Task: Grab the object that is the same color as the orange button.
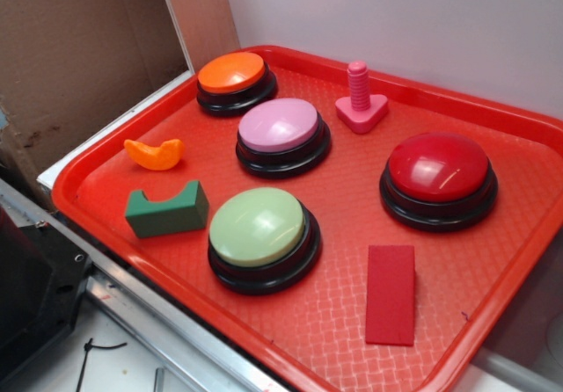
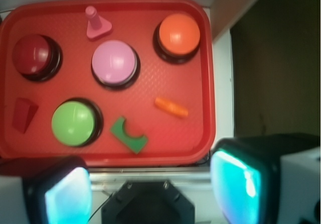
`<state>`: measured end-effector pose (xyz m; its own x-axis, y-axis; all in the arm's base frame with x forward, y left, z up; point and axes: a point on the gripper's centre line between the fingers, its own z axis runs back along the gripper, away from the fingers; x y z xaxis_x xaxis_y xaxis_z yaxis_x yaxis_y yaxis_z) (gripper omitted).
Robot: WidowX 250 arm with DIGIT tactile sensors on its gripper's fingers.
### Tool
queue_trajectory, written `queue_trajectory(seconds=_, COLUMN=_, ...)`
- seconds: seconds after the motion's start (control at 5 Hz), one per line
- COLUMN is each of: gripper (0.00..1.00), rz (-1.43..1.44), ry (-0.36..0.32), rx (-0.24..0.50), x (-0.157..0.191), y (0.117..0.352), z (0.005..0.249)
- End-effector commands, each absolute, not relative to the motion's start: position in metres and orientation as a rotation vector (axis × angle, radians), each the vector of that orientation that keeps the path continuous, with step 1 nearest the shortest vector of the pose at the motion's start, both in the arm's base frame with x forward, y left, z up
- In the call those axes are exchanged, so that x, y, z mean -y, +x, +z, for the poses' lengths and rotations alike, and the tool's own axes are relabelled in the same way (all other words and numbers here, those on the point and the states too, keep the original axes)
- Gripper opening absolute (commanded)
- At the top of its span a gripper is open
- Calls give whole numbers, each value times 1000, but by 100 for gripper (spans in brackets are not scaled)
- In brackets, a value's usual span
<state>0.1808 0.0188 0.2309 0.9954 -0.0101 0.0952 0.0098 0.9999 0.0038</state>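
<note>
The small glossy orange crescent piece [image 1: 155,154] lies on the red tray [image 1: 334,313] near its left edge; in the wrist view it [image 2: 171,107] lies right of centre. The orange button [image 1: 233,76] stands at the tray's far left corner, and it shows at upper right in the wrist view [image 2: 177,33]. My gripper [image 2: 150,189] is open and empty, high above the tray's near edge, well clear of the crescent. It does not show in the exterior view.
On the tray stand a pink button [image 1: 281,131], a red button [image 1: 438,175] and a green button [image 1: 260,232]. A green notched block [image 1: 166,210], a pink bolt piece [image 1: 361,100] and a red flat block [image 1: 391,293] lie there too. A cardboard wall [image 1: 79,49] stands left.
</note>
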Motion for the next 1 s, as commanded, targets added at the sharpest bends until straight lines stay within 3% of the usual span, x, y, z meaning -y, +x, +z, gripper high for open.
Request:
queue_trajectory(seconds=0.0, gripper=100, rz=-506, ry=94, rx=17, x=-46, y=212, z=196)
queue_trajectory(seconds=0.4, gripper=100, rz=-1008, ry=21, rx=-107, x=-55, y=199, z=118)
queue_trajectory(seconds=0.6, gripper=100, rz=-1007, ry=27, rx=-151, x=-60, y=204, z=94)
queue_trajectory(seconds=0.8, gripper=100, rz=-1067, ry=-16, rx=-205, x=-59, y=204, z=63)
